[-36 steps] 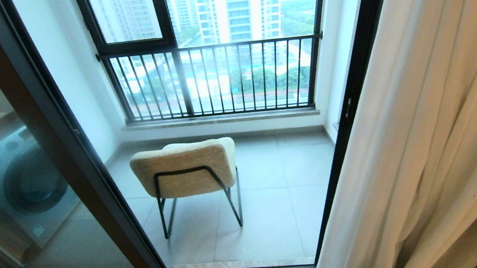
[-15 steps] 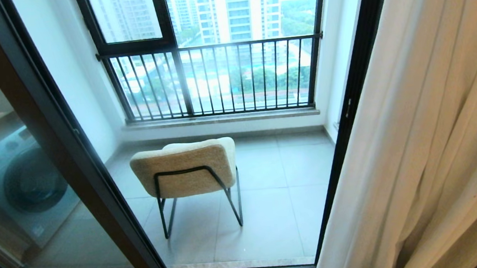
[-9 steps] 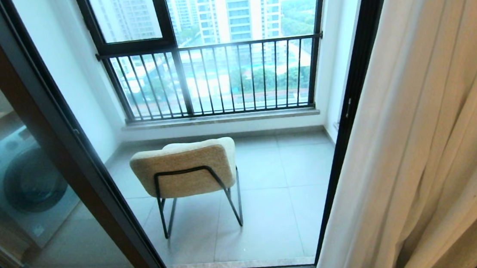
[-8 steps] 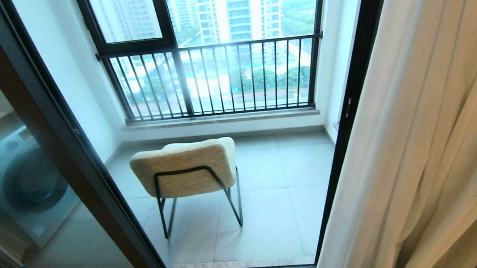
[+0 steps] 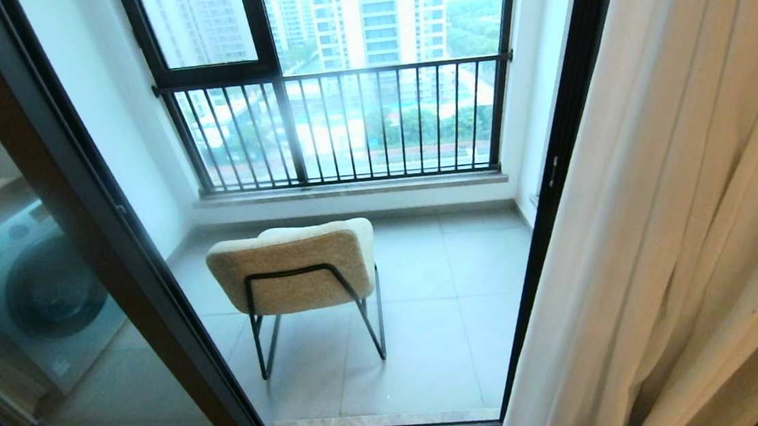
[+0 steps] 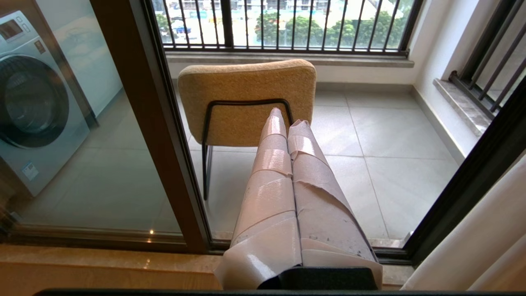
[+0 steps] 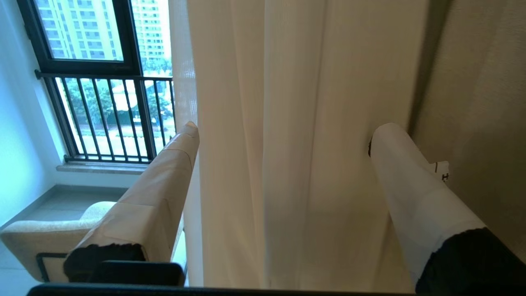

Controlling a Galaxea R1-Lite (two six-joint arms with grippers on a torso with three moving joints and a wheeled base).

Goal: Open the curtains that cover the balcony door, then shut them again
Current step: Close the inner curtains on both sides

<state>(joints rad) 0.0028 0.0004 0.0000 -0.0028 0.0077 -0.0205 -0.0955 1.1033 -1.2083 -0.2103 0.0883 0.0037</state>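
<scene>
Curtains point(image 5: 681, 214): matt cream cloth, softly pleated. Balcony door point(image 5: 112, 216): glossy glass, dark metal frame. Chair point(image 5: 294, 265): nubby fabric.

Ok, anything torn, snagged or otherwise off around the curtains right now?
Only the tape wrapped on the left gripper's shut fingers looks torn and peeling along one side. The curtains hang gathered on the right of the balcony door, no tear visible. The right gripper stands open around their folds.

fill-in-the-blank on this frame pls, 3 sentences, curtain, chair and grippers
1. The curtains are bunched on the ___ side of the balcony door.
2. The right gripper stands ___, fingers either side of a curtain fold.
3. The chair out on the balcony shows its ___ to the robot.

Missing: right; open; back
</scene>
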